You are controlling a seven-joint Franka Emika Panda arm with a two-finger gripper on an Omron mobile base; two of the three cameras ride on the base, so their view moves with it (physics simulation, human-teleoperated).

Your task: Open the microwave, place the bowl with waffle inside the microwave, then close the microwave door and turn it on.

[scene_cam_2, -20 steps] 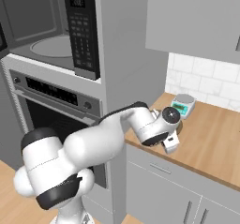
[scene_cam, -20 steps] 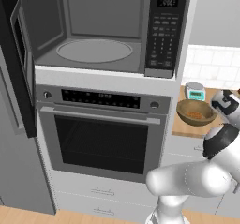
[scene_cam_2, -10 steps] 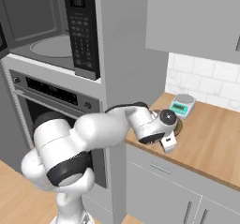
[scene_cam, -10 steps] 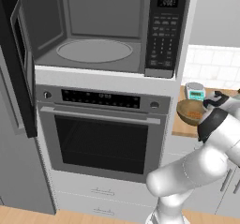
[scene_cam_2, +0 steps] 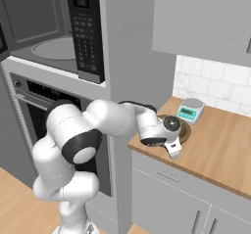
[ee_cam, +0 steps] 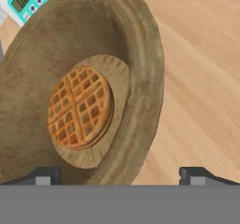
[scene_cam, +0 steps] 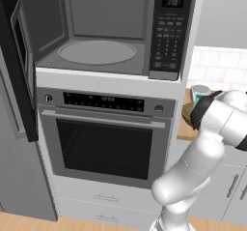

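microwave [scene_cam: 103, 32]: open, grey inside, round glass plate | microwave door [scene_cam: 19, 65]: black, swung out left | bowl with waffle [ee_cam: 84, 101]: brown, on wooden counter

Even, flat light all round; nothing dim, nothing glaring.

The microwave [scene_cam: 96, 29] hollow stays grey and readable, the oven [scene_cam: 103, 143] window goes dark. The hand view is soft and coarse on the bowl [ee_cam: 140, 78] and wooden counter [ee_cam: 201, 78]; shadows are faint.

Golden grid-patterned waffle [ee_cam: 79, 107], brown bowl [ee_cam: 140, 68]
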